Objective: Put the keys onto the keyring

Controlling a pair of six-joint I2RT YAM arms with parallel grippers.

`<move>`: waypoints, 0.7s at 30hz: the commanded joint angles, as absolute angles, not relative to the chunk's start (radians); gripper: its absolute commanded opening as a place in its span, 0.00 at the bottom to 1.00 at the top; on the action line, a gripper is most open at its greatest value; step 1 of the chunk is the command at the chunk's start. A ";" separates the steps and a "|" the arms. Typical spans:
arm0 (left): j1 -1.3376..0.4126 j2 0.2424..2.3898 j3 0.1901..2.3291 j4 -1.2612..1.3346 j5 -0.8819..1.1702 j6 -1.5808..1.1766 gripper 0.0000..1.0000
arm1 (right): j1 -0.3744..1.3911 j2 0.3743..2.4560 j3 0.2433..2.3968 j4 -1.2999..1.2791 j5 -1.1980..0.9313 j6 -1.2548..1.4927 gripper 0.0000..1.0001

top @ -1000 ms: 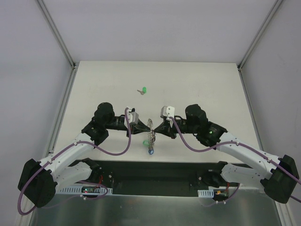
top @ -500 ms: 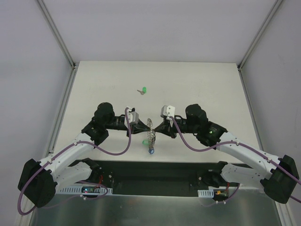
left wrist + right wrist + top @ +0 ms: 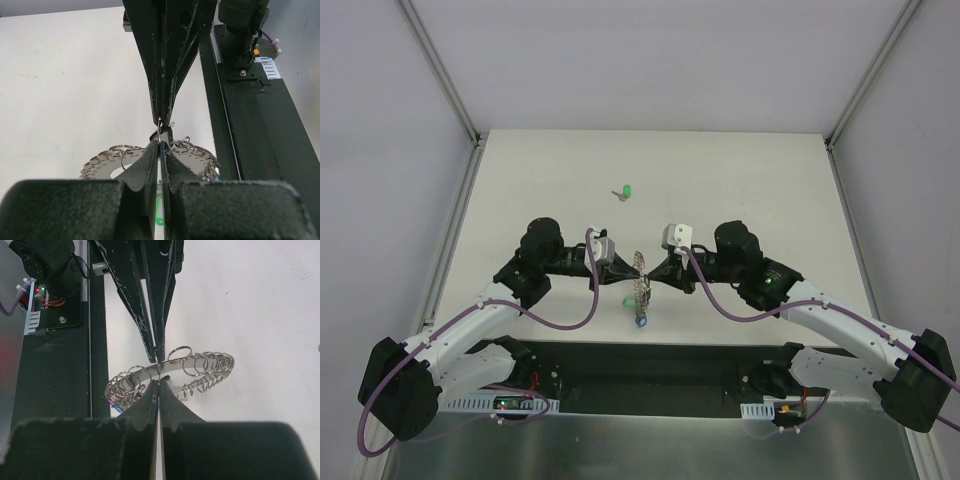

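Observation:
The keyring is held on edge above the table between my two grippers. My left gripper is shut on a small wire loop at the ring's rim; in the left wrist view its tips pinch the loop, with the grey ring behind. My right gripper is shut on the same spot from the other side, the ring just beyond. A green key and a blue key hang from the ring. Another green key lies loose farther back. A black key shows at the ring, beside the gripper tips.
The black base rail runs along the near table edge under the ring. Frame posts stand at the back corners. White walls close the sides.

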State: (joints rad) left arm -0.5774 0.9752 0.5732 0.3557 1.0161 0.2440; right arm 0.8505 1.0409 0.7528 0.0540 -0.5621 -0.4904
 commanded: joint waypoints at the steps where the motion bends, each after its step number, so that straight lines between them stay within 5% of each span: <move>1: -0.589 0.974 0.588 0.430 1.057 0.236 0.00 | 0.847 1.035 0.769 0.110 -0.592 -0.483 0.01; 21: -0.591 0.986 0.594 0.437 1.094 0.221 0.00 | 0.850 1.046 0.770 0.114 -0.617 -0.491 0.01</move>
